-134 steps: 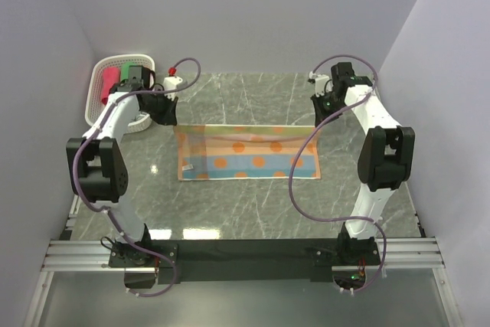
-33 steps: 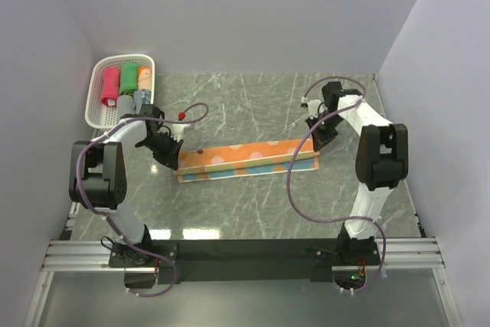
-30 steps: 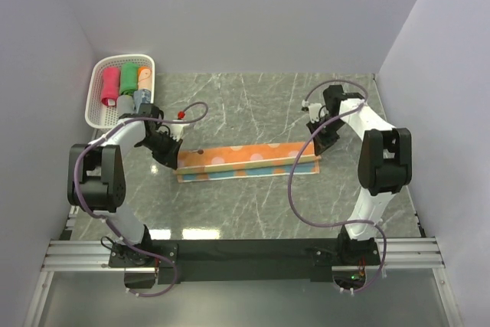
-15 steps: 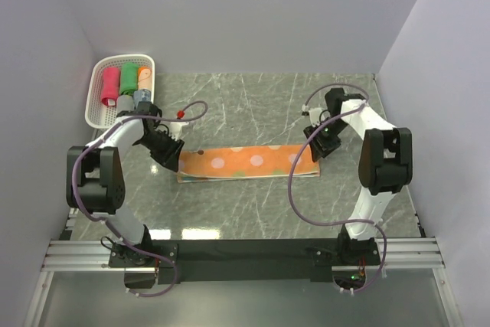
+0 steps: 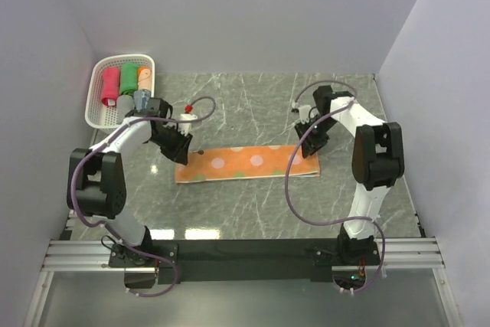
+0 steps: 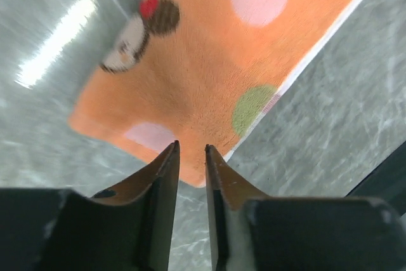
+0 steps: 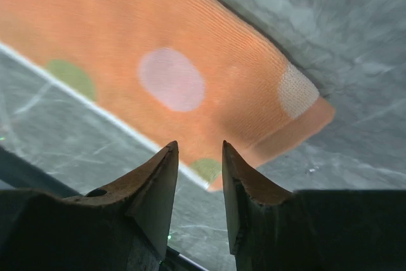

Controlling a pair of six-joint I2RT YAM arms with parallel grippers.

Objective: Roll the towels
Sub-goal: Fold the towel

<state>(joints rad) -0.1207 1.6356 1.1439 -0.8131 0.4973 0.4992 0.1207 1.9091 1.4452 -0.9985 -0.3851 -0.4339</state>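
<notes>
An orange towel with pale dots lies flat on the grey marble table, folded lengthwise into a long strip. My left gripper hovers over its left end, and the left wrist view shows the towel beyond the gripper, which is open a little with nothing between its fingers. My right gripper hangs over the right end. In the right wrist view the towel's corner lies below the gripper, whose jaws are open and empty.
A white perforated basket stands at the back left, holding a pink-red roll, a green roll and an orange roll. Walls close in the table at the left, back and right.
Both grippers carried the towel's raised edge over, laid it down and opened, leaving the towel flat. They have since moved in a little over its ends.
</notes>
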